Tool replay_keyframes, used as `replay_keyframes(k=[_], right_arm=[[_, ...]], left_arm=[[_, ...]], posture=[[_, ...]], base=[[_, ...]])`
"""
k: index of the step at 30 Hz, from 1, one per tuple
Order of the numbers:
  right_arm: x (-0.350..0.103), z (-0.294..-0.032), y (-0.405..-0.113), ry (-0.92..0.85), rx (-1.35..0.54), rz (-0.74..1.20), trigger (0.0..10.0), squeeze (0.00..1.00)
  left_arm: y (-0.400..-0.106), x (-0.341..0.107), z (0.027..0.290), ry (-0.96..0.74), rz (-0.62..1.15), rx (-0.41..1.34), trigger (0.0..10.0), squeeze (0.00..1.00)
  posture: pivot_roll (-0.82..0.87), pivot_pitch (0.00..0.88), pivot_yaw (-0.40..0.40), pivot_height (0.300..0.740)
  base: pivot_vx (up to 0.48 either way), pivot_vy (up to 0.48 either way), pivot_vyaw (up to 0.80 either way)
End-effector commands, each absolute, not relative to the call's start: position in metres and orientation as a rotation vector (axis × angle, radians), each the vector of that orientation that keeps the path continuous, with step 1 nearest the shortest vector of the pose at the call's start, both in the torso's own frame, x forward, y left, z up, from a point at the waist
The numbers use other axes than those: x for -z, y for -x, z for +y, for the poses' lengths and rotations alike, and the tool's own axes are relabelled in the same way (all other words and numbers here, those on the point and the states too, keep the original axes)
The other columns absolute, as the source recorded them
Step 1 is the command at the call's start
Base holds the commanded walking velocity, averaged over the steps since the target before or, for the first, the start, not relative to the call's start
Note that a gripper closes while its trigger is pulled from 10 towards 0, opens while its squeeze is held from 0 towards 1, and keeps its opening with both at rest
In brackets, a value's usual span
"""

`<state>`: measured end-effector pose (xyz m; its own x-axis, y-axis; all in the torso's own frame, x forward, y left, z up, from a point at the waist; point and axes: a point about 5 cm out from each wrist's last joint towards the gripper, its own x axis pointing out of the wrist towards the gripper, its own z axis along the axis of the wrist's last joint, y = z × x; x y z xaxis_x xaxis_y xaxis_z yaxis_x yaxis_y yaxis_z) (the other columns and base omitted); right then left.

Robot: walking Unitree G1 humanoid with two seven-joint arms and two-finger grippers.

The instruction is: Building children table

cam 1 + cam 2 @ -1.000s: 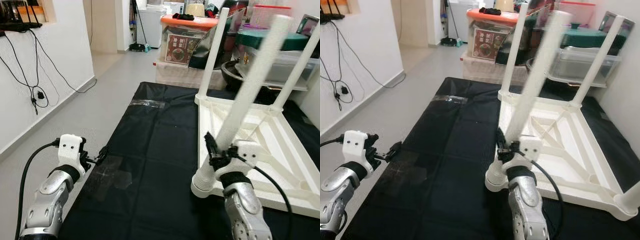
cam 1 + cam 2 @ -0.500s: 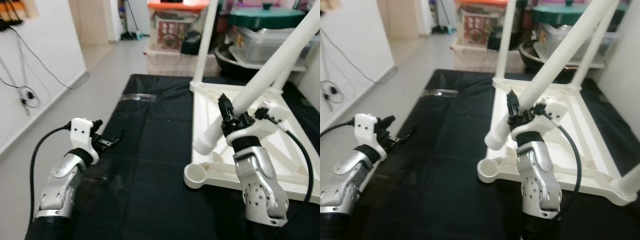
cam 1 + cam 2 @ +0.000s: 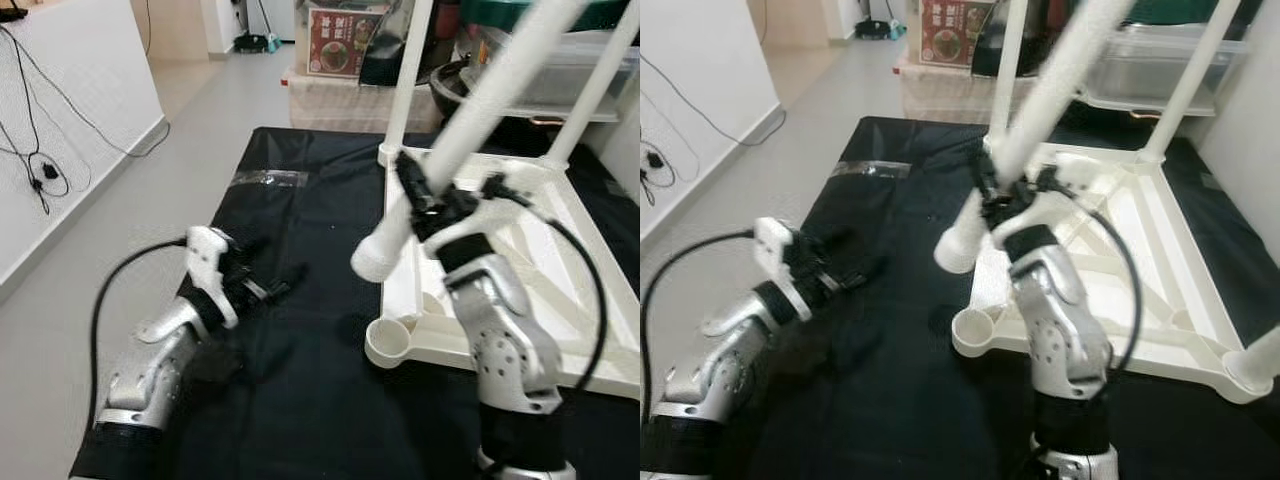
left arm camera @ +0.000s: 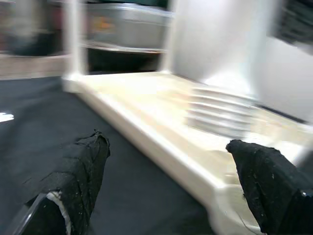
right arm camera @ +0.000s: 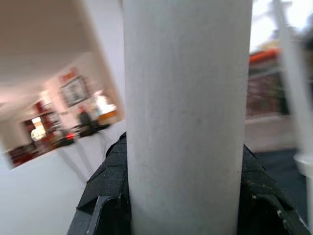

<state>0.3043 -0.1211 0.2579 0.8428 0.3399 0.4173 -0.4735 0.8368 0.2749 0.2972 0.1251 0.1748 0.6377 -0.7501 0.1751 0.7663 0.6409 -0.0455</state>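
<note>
So the kids' table (image 3: 520, 250) was flipped upside down on a black cloth (image 3: 300, 330) spread over a work table, white frame facing up, with two legs already standing up at the far corners (image 3: 412, 70) and (image 3: 598, 90). The right gripper (image 3: 415, 195) had its two black fingers clamped tight around a loose white leg (image 3: 470, 120), holding it tilted in the air over the near left part of the frame, threaded end (image 3: 375, 262) pointing down and toward the robot's left, not touching anything. In the right wrist view you could see the leg (image 5: 186, 117) wedged between the finger pads (image 5: 110, 196), no gap at all. Just below and a little nearer than that threaded end sat the open round socket (image 3: 392, 343) at the near left corner of the table, with nothing in it. The left gripper (image 3: 275, 290) was low over the cloth, off to the left of the table and pointing at it, fingers spread apart with nothing between them; the left wrist view showed both black fingertips (image 4: 83, 166) well apart, with the table's edge (image 4: 161, 147) and the blurry threaded end (image 4: 220, 115) ahead of it. Behind the cloth there were plastic storage boxes (image 3: 340, 60) stacked up, and some cables (image 3: 40, 150) hanging down the white wall on the left
</note>
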Motion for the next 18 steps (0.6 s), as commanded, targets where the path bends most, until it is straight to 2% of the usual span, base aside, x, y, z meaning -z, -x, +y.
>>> replay_keyframes(k=[1,5,7,9,12,18], right_arm=[[-0.263,-0.108,-0.305,-0.354,-0.515,-0.362,0.0,0.00],[-0.264,-0.092,-0.306,-0.327,-0.584,-0.356,0.0,0.00],[-0.264,-0.082,-0.304,-0.325,-0.632,-0.350,0.0,0.00],[-0.265,-0.076,-0.303,-0.327,-0.660,-0.348,0.0,0.00],[-0.265,-0.070,-0.297,-0.317,-0.715,-0.348,0.0,0.00],[-0.264,-0.060,-0.288,-0.309,-0.783,-0.341,0.0,0.00]], left_arm=[[-0.295,-0.177,0.120,0.098,-0.127,0.957,10.0,1.00],[-0.293,-0.176,0.114,0.077,-0.099,1.050,10.0,1.00],[-0.294,-0.174,0.116,0.056,-0.085,1.070,10.0,0.92],[-0.296,-0.174,0.118,0.042,-0.080,1.069,10.0,0.92],[-0.301,-0.176,0.121,0.015,-0.086,1.051,10.0,0.85],[-0.312,-0.178,0.122,-0.019,-0.105,1.017,10.0,0.86]], posture=[[0.11,0.000,-0.027,0.740],[0.11,0.000,-0.023,0.740],[0.11,0.000,-0.023,0.740],[0.11,0.000,-0.024,0.740],[0.10,0.000,-0.025,0.740],[0.10,0.000,-0.024,0.740]], base=[[0.000,0.000,0.00],[0.000,0.000,0.00],[0.000,0.000,0.00],[0.000,0.000,0.00],[0.000,0.000,0.00],[0.000,0.000,0.00]])
